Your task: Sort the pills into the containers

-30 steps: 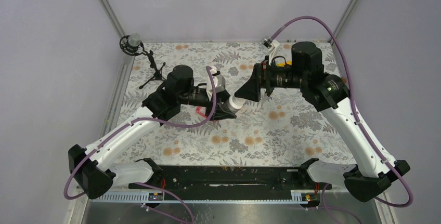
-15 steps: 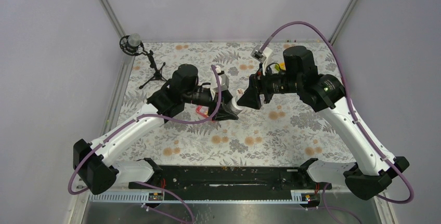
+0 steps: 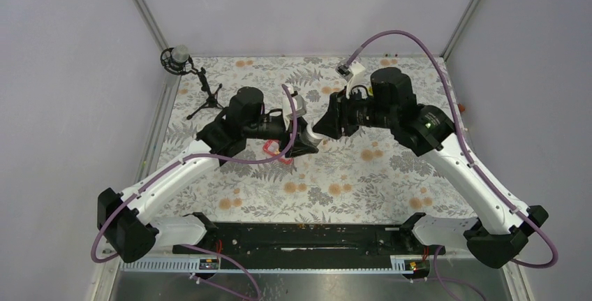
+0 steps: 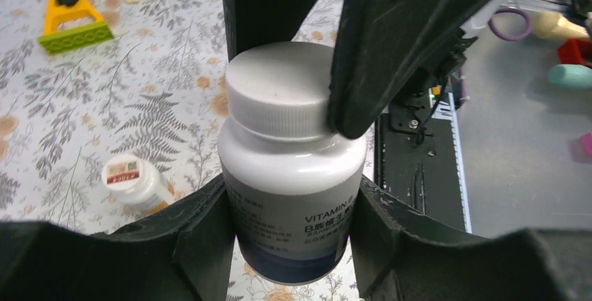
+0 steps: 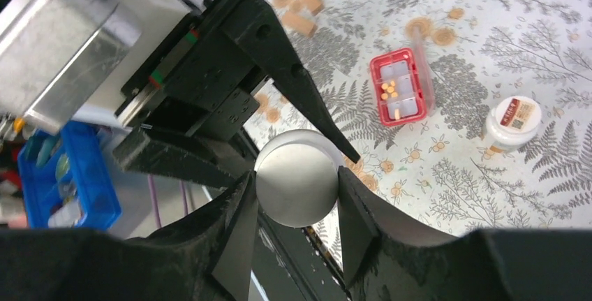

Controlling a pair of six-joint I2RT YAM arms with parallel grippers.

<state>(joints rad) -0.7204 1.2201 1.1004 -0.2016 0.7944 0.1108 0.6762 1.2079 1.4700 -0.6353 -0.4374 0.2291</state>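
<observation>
Since a second ago the right gripper [image 5: 299, 196] has stayed beside the left gripper [image 3: 307, 149], and its fingers, then spread wide and clear of the bottle, have been drawn in until they press on both sides of the white cap [image 4: 279, 91]. The left gripper has barely moved, and its fingers remain clamped on the body of the vitamin bottle [image 4: 293, 182], which is held off the floral cloth [image 3: 363, 182]. Beyond the right fingertips the red pill tray [image 5: 375, 88] lies flat on the cloth, with orange pills [image 5: 391, 91] gathered in one compartment. A small white bottle [image 5: 515, 123] stands upright further to the side of it, apart from the tray. Past the left fingers a yellow wedge-shaped tool [image 4: 70, 18] rests on the cloth, well apart from the held bottle. From above, the held bottle is almost wholly covered by the two grippers. Its lower label is cut off by the left fingers. What the tray's other compartments hold cannot be made out, and a blue bin [image 5: 66, 175] off the table is blurred.
</observation>
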